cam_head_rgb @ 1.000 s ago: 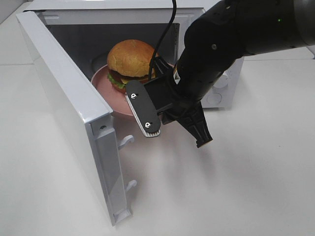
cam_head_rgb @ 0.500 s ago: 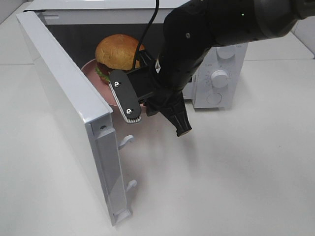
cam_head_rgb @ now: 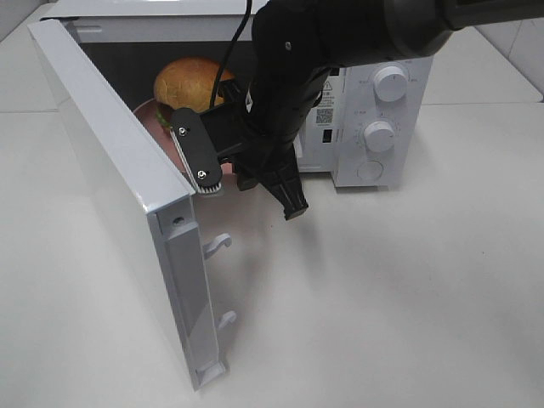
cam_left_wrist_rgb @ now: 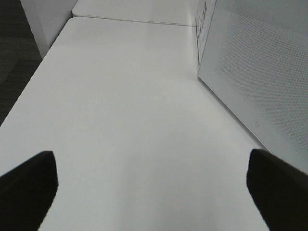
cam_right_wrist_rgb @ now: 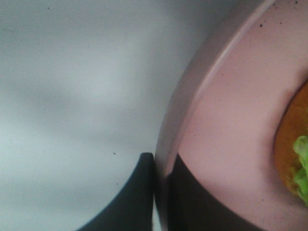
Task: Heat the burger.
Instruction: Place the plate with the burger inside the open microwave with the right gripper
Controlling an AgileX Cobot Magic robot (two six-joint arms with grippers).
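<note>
At the mouth of the microwave point(cam_head_rgb: 374, 93), the fingers point(cam_right_wrist_rgb: 132, 202) of the right gripper point(cam_right_wrist_rgb: 161, 168) pinch the rim of the pink plate point(cam_right_wrist_rgb: 226, 120), whose burger point(cam_head_rgb: 189, 81) sits just inside the cavity beside the open door point(cam_head_rgb: 110, 161), while the left gripper point(cam_left_wrist_rgb: 154, 185) gapes wide above the table point(cam_left_wrist_rgb: 120, 96).

burger point(cam_head_rgb: 189, 78) half hidden behind right arm point(cam_head_rgb: 340, 38), plate point(cam_right_wrist_rgb: 231, 120) cut off at edge

Table point(cam_head_rgb: 408, 297): white, matte.
Adjoining tabletop point(cam_head_rgb: 476, 85): white, joined at 12 o'clock.
Floor point(cam_left_wrist_rgb: 14, 62): dark, seen past the table edge.
</note>
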